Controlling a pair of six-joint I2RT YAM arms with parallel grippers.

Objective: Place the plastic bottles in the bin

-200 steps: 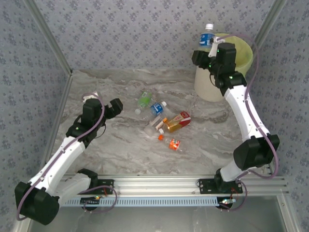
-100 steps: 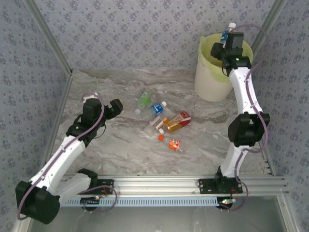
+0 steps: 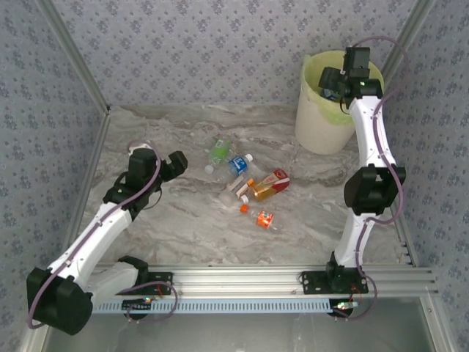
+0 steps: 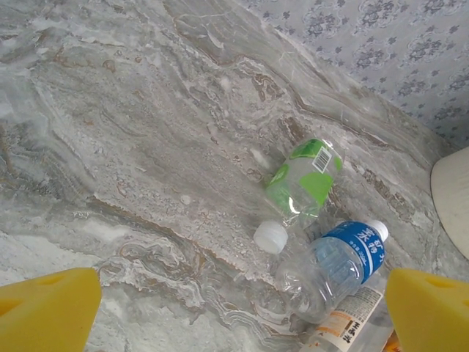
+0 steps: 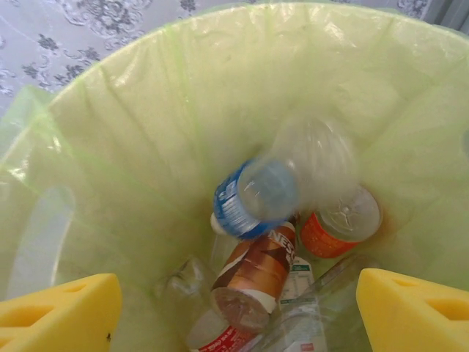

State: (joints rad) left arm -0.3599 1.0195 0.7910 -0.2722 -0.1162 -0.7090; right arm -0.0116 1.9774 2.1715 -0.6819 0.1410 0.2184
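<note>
Above the bin at the upper right of the overhead view, the right gripper hung with its jaws wide apart, holding nothing. In its wrist view a blurred blue-labelled bottle lay below it, mid-frame, over a brown-labelled bottle and an orange bottle inside the liner. At centre left, the left gripper stood fully spread and empty. Ahead of it on the table lay a green-labelled bottle and a second blue-labelled bottle. A white-labelled bottle was cut off by the lower edge.
</note>
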